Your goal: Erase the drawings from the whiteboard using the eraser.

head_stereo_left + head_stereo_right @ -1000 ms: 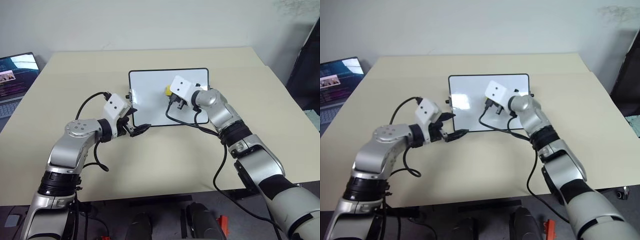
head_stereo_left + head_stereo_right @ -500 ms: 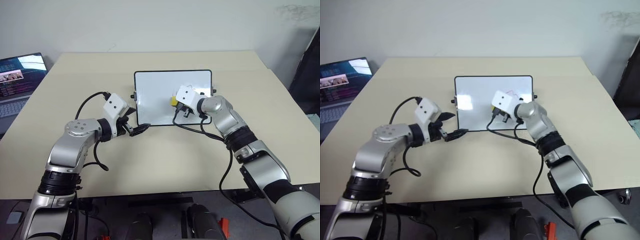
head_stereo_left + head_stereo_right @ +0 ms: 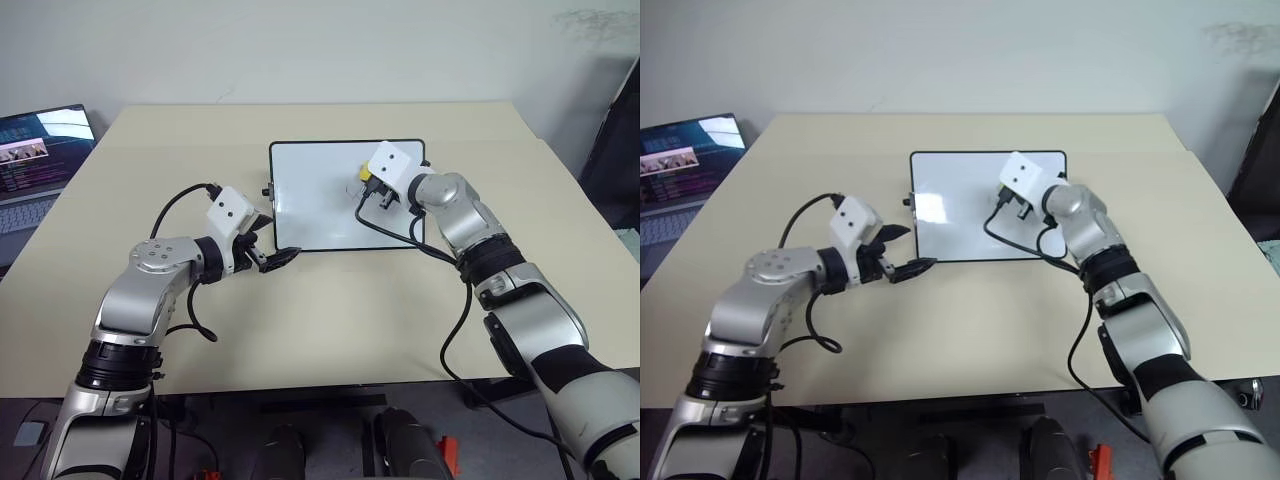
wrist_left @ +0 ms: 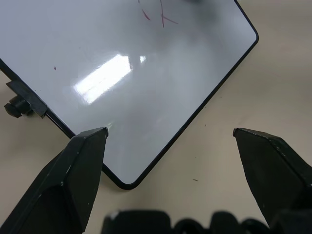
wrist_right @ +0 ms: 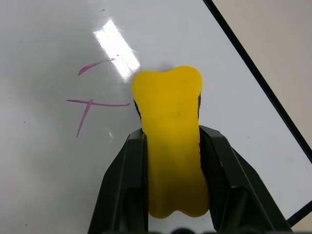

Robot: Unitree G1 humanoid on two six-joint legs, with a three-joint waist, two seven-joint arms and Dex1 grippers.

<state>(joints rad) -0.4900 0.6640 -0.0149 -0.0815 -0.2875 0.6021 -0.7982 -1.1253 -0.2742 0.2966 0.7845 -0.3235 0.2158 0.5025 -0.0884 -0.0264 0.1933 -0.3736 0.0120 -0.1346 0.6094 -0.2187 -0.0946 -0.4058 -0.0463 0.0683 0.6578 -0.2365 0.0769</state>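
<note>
The whiteboard (image 3: 318, 205) lies flat in the middle of the table. My right gripper (image 5: 171, 134) is shut on the yellow eraser (image 5: 170, 141), which presses on the board near its far right corner (image 3: 366, 173). Thin red drawings (image 5: 89, 105) lie on the board just beside the eraser, and they also appear as short strokes (image 4: 162, 15) in the left wrist view. My left gripper (image 3: 276, 256) hovers open at the board's near left corner, holding nothing, with that corner between its spread fingers (image 4: 83, 161).
An open laptop (image 3: 35, 150) sits at the table's far left edge. The beige table (image 3: 330, 320) extends bare in front of the board and to its right. A black cable loops from my right wrist over the board's near right part.
My right gripper has slid the eraser to the right and toward the board's far edge. The left arm has stayed in place.
</note>
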